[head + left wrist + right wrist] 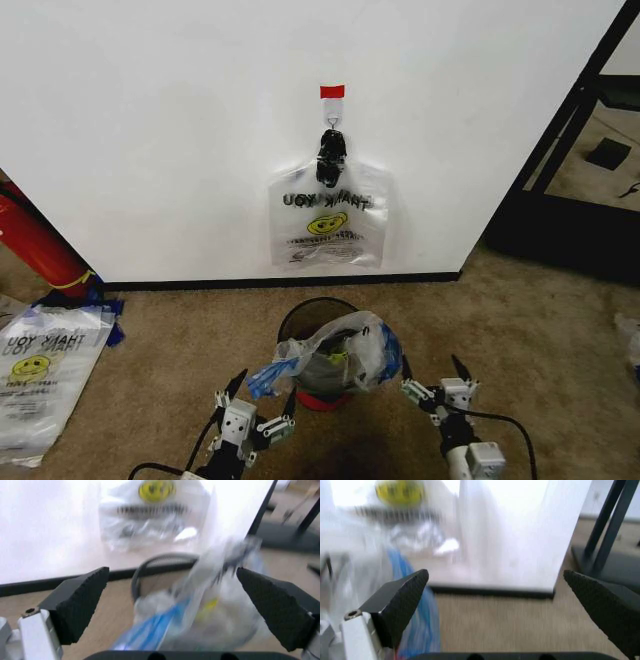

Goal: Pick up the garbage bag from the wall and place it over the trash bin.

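Note:
The garbage bag [330, 222] hangs flat on the white wall [150, 120] from a black hook clip [331, 155] under a red tape strip [331, 91]; it also shows blurred in the left wrist view [150, 513] and the right wrist view [405, 502]. Below it on the carpet stands the trash bin [300, 322], dark with a red base, and a crumpled see-through bag [340, 358] with blue edges lies across its top. My left gripper [262, 393] is open just left of the bin, close to that bag [210, 611]. My right gripper [432, 370] is open just right of it.
A long red cylinder [35, 245] leans at the far left. Another THANK YOU bag [40, 370] lies flat on the carpet at the left. A black metal frame [570, 130] stands past the wall's right end. A black baseboard [280, 283] runs along the wall's foot.

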You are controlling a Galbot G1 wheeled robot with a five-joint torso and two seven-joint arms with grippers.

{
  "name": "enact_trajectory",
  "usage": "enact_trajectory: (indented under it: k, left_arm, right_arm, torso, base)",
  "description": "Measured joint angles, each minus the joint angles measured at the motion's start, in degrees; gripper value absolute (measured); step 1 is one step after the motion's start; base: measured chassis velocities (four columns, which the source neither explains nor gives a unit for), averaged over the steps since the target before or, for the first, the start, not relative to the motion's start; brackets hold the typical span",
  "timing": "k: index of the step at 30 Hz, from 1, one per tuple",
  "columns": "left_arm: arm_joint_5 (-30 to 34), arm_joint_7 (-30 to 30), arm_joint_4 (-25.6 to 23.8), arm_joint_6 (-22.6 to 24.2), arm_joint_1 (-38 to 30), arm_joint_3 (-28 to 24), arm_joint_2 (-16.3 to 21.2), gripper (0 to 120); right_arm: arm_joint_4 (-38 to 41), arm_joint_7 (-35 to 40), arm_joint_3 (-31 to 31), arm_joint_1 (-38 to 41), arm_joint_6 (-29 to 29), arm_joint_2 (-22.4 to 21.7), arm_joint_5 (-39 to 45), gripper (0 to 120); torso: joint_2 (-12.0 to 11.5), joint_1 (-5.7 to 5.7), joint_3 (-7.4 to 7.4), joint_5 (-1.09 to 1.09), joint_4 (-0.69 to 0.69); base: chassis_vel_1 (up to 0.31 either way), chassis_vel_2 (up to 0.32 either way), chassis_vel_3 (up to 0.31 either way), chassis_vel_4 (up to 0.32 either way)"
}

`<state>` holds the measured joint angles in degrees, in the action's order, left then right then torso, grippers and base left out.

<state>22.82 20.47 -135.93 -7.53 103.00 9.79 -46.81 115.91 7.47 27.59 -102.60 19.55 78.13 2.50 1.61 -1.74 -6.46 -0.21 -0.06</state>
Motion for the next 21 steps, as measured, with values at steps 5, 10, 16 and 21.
enact_trajectory:
  k: [5, 10, 16, 21]
  left_arm:
    - [7.40, -1.93, 0.95, -0.66, -4.77, 1.68, 0.71, 100]
    - [12.06, -3.78, 1.14, 4.03, -8.63, 5.92, 1.10, 100]
    - [17.66, -6.23, 4.03, 12.23, -18.50, 2.27, 5.65, 100]
    - [24.28, -8.33, 11.36, 16.23, -35.62, -9.80, 8.37, 100]
  right_arm:
    - [-1.86, -2.82, 2.44, 0.88, 12.26, 2.02, 1.24, 100]
    - [-2.91, -4.33, 2.46, 3.59, 18.81, 1.94, 4.13, 100]
    - [-1.09, -9.55, 3.43, 2.16, 20.79, 2.23, 6.50, 100]
    - [2.02, -10.75, 5.42, -0.97, 24.72, 3.57, 3.03, 100]
  torso:
    - [0.00, 0.00, 0.00, -0.02, 0.02]
    - [0.00, -0.01, -0.01, -0.01, 0.01]
    - [-0.01, -0.01, -0.01, -0.04, -0.02]
    - [0.00, -0.01, -0.01, -0.05, -0.01]
  base:
    - [0.000, 0.000, 0.000, 0.000]
    - [0.000, 0.000, 0.000, 0.000]
    - [0.000, 0.000, 0.000, 0.000]
    - [0.000, 0.000, 0.000, 0.000]
